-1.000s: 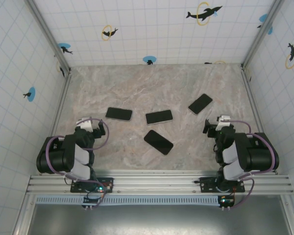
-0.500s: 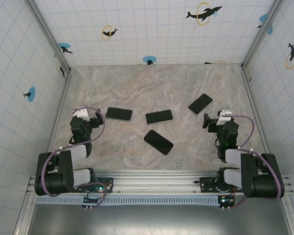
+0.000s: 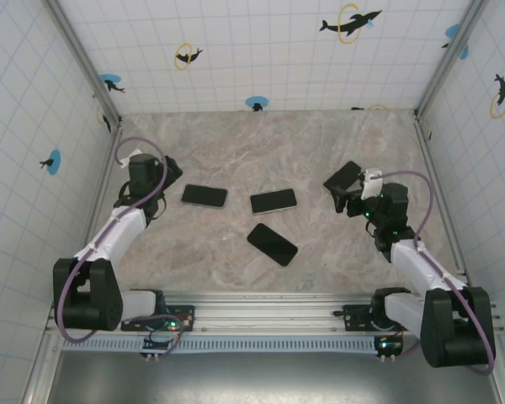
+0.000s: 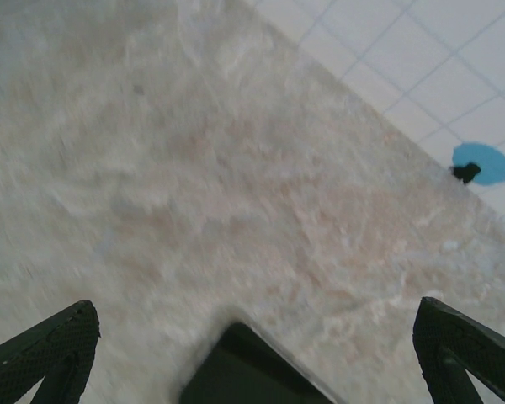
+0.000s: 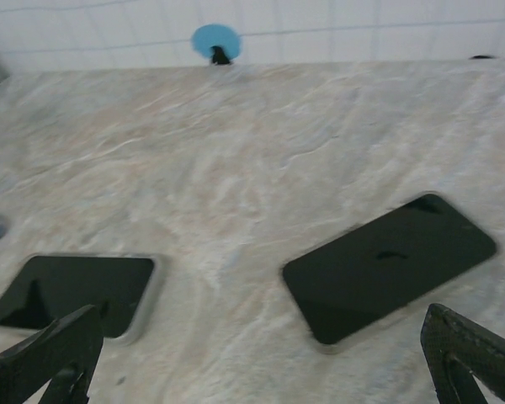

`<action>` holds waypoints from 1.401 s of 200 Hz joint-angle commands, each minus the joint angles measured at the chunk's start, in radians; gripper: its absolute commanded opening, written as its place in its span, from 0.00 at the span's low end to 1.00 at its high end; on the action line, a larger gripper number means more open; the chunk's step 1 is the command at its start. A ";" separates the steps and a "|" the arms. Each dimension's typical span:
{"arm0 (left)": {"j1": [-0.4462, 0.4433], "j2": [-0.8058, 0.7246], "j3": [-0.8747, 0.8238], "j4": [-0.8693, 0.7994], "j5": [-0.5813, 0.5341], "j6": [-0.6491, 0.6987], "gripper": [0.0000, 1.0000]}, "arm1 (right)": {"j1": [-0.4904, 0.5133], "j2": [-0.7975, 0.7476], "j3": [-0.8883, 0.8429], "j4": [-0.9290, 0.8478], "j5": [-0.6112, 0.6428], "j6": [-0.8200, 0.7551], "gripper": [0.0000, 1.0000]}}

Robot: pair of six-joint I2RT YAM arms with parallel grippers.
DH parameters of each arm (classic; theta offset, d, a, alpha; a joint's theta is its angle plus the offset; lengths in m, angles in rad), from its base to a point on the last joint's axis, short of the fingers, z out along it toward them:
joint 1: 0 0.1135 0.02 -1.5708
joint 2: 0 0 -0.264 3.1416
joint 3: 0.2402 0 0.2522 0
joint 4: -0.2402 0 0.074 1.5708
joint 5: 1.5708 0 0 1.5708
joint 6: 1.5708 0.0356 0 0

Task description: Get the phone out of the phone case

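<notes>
Wide open, empty: left claw (image 4: 257, 307) beside leftmost phone (image 3: 204, 195), right claw (image 5: 261, 311) by upper-right phone (image 3: 347, 175); both phones flat on tabletop (image 3: 278, 143).

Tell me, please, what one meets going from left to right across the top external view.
Left pincer → left phone → far-right phone; the rest overlap sideways, so I leave them out.

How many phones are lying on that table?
4: the left phone, the middle phone, the near phone closer to the arms, and the right phone. None appears hidden.
</notes>
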 commanded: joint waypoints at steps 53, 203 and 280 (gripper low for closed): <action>-0.250 0.273 0.303 -0.436 -0.070 -0.465 0.98 | 0.198 0.100 0.205 -0.252 -0.064 -0.024 0.99; -0.369 0.588 0.598 -0.708 -0.148 -0.918 0.98 | 0.279 0.194 0.226 -0.251 -0.060 0.012 0.99; -0.340 0.694 0.722 -0.850 -0.181 -0.929 0.98 | 0.279 0.247 0.233 -0.236 -0.114 0.026 0.99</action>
